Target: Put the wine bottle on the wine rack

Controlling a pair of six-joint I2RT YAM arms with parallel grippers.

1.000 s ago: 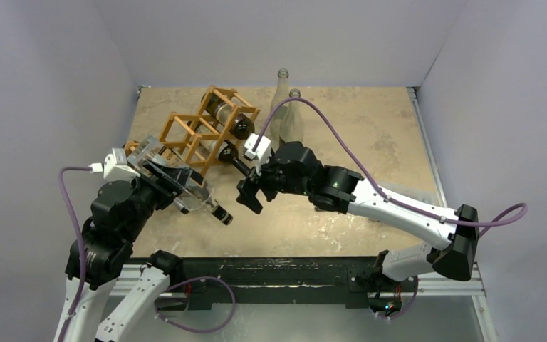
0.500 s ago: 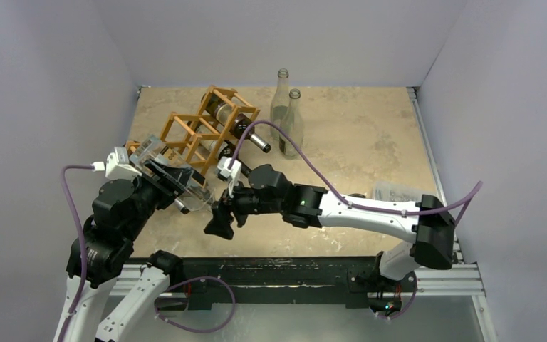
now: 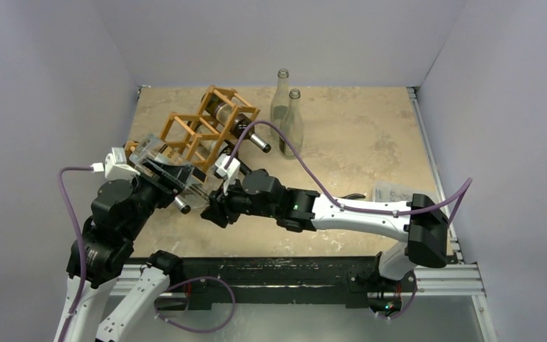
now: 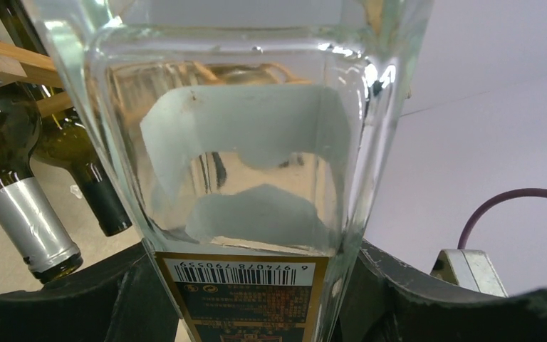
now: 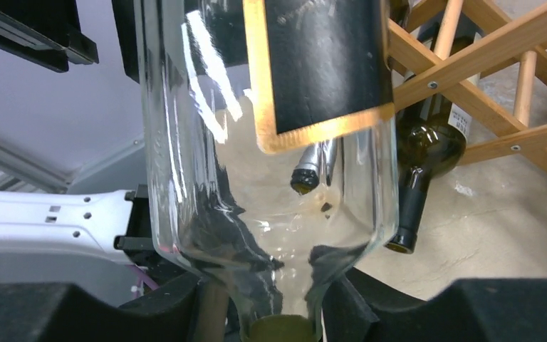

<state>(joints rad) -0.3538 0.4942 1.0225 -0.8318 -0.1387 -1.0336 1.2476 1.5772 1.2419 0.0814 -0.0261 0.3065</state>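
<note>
Right arm swung in from beside the wine rack [image 3: 199, 132] to its near side, and the right claw [image 3: 214, 210] went from spread wide to narrowed. It now sits at the neck of the wine bottle [image 3: 194, 191]. Left arm and rack unchanged.

Wine bottle: clear glass, black label with gold edge, just off the near-left end of the rack. It is up off the table [image 3: 356, 142], tilted, neck pointing away from the rack.

Left claw [image 3: 174, 178] is clamped on the bottle body. In the left wrist view the glass [image 4: 242, 142] fills the gap between both fingers [image 4: 64, 299], barcode label at the bottom.

In the right wrist view the bottle shoulder [image 5: 271, 178] tapers into the right claw [image 5: 278, 306], with a finger [image 5: 185, 303] on each side of the neck. Jaws are close around the neck, but I cannot tell if the pads press the glass yet.

Rack [image 5: 484, 64] lies behind the bottle and holds dark bottles [image 3: 231, 117] lying in its cells, necks sticking out the near-right side. One has a silver foil neck [image 4: 21, 206].

Two clear bottles [image 3: 288, 114] stand upright just right of the rack, touching or nearly so.
</note>
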